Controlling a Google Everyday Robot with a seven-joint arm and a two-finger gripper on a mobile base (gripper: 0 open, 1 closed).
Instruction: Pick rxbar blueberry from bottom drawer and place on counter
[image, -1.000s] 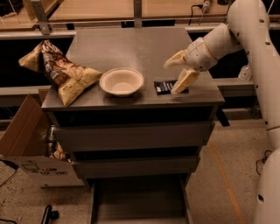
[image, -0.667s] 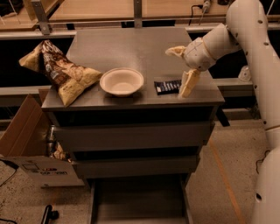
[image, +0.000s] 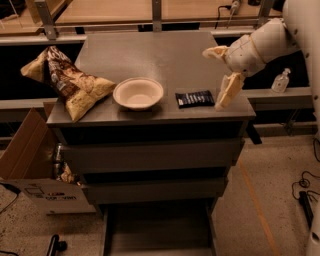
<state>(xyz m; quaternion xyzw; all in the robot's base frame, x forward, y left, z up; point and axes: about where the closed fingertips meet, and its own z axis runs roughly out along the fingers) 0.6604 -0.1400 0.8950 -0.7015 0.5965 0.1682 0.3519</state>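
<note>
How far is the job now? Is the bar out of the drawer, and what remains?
Done: the rxbar lies flat on the counter, right of the bowl. The bottom drawer stands open, and nothing shows on its visible floor.
In hand: nothing. The gripper is open at the counter's right edge, just right of the bar.
Left: probably only to draw the arm away.

Matte grey counter surface (image: 150, 55), tan-and-brown chip bag (image: 70, 85) overhanging left edge, pale bowl (image: 138, 93) front centre, dark rxbar blueberry (image: 195, 98) flat just right of bowl, gripper (image: 222, 74) above front right corner, fingers (image: 228, 91) spread, lower one just beside bar.
</note>
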